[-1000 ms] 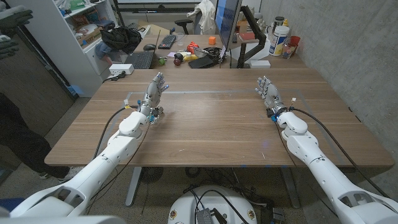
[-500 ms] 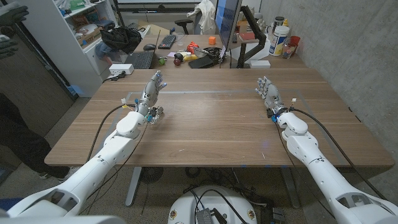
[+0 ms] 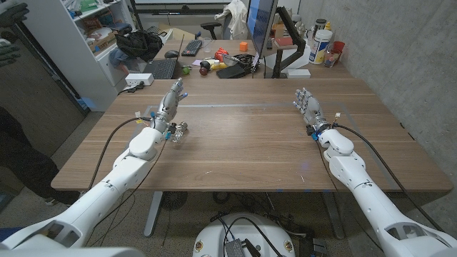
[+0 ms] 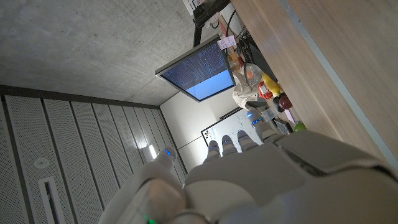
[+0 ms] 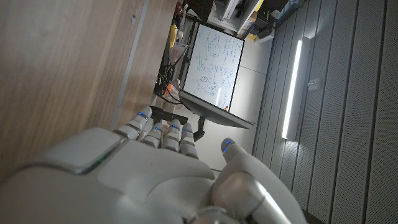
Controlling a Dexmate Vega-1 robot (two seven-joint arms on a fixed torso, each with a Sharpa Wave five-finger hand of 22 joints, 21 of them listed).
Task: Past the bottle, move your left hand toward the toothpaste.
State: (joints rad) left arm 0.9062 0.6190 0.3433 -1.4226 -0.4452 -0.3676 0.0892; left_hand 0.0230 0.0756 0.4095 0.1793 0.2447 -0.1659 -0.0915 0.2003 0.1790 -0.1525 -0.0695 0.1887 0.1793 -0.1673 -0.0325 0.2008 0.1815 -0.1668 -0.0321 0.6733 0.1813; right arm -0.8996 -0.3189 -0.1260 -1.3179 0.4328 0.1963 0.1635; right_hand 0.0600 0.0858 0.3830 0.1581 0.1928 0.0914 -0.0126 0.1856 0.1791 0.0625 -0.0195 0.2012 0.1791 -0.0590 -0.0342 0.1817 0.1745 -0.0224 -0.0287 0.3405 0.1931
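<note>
My left hand [image 3: 170, 102] has travelled up and out toward the far left part of the table [image 3: 243, 143] since a second ago, the forearm swinging leftward with it, while my right hand [image 3: 307, 104] has held its place near the far right. In the head view the left hand reaches out over the wood with its fingers extended forward and held fairly close together, gripping nothing; the left wrist view shows the back of that hand [image 4: 261, 180] with its fingertips [image 4: 239, 142] lined up side by side, pointed toward the cluttered desk beyond the table's far edge. The right hand stands with its fingers upright and slightly apart, also holding nothing, and the right wrist view shows the same: fingers in a row, thumb off to one side. As for the task's things, I cannot find a toothpaste tube on my table, but a small clear bottle lies there just to the right of my left hand. The only other bottles I can make out are the white ones [image 3: 321, 47] on the desk behind, far to the right and well apart from my left hand, and nothing there reads clearly as toothpaste; the small items among the clutter are too small to tell. So I judge the reach as under way but without a confirmed target: the hand is moving outward, yet whether it has passed the bottle or is closing on the toothpaste I cannot say from these views.
</note>
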